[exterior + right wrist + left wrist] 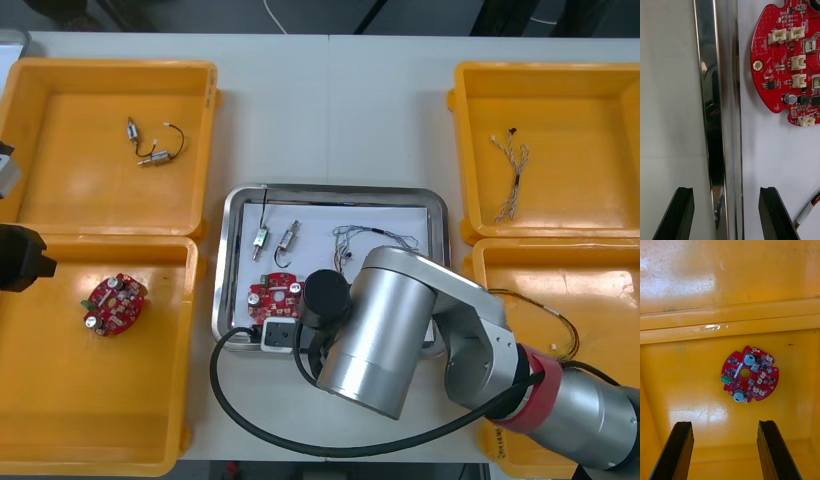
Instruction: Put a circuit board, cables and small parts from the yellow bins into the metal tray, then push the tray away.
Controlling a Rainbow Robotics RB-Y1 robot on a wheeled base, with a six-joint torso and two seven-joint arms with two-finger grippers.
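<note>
Going by what sits in the tray, progress: loading looks done, push not yet made.
Table (330,110): light, bins at both sides.
Yellow bins (110,72): leftovers inside, e.g. a spare board (113,304) in the left near one.
Metal tray (232,260): in the middle between the bins, white inside.
Right gripper (726,191): spread wide, gripping nothing, straddling the tray's near rim, one finger over the table, one inside.
Left gripper (725,423): wide open too, empty, hovering over the spare board.
Circuit board (272,298): in the tray, near-left corner.
Cables (365,238): in the tray, right half.
Small metal parts (262,240): two, side by side beyond the board.
Left to do: probably just the shove.
</note>
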